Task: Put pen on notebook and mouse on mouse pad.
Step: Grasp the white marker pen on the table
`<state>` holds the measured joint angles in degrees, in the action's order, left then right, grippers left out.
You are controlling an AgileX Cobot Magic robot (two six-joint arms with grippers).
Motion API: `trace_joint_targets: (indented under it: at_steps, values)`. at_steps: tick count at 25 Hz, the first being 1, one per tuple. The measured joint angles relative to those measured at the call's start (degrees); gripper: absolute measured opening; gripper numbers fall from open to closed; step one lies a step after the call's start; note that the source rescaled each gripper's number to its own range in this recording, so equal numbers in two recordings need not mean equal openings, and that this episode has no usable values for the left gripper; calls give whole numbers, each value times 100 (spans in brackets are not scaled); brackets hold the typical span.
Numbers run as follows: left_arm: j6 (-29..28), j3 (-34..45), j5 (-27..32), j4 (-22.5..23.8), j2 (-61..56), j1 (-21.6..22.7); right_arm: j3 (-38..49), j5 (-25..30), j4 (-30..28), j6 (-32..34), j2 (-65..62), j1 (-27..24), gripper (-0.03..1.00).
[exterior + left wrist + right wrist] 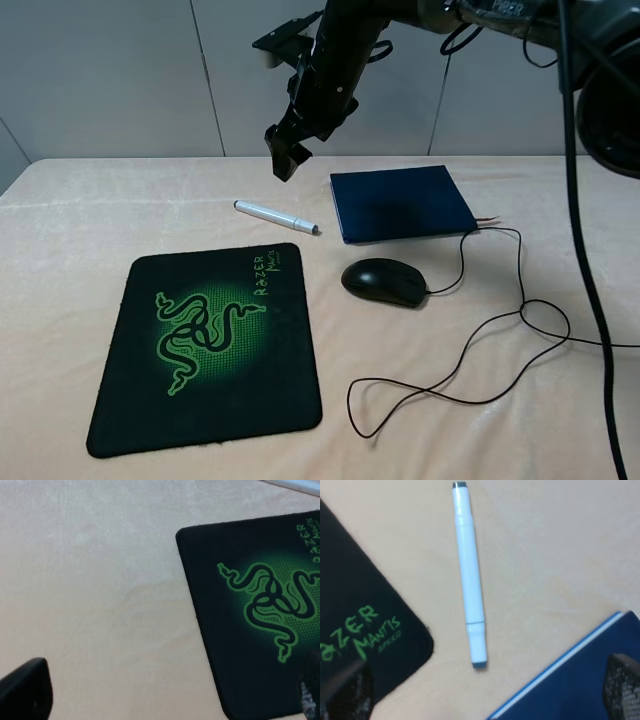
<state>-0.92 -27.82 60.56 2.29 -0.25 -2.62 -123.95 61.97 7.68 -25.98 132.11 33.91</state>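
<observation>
The white-silver pen (275, 216) (469, 575) lies on the cloth between the mouse pad (210, 345) (360, 620) and the navy notebook (400, 203) (580, 685). My right gripper (285, 158) (482, 695) hangs well above the pen, open and empty. The black mouse (383, 281) sits just in front of the notebook, with its cable (520, 315) looping to the right. In the left wrist view my left gripper (167, 700) is open over bare cloth beside the mouse pad (260, 605), with its fingers (25, 690) far apart. The exterior view does not show that arm.
A beige cloth (80, 220) covers the whole table. The mouse cable runs past the notebook's near right corner, where a thin ribbon marker (488, 221) sticks out. Grey wall panels stand behind the table.
</observation>
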Motion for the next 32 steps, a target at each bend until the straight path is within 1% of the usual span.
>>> trace_joint_targets:
  at_steps: [9, 18, 25, 32]
  values:
    - [0, 0, 0, 0, 0, 0, -416, -73, 25, -82, 669, 59, 100]
    - [0, 0, 0, 0, 0, 0, -425, -693, 89, -125, 988, 476, 100]
    - [0, 0, 0, 0, 0, 0, -425, -1059, 101, -125, 1207, 492, 100]
    - [0, 0, 0, 0, 0, 0, -425, -1234, 85, -145, 1443, 492, 100]
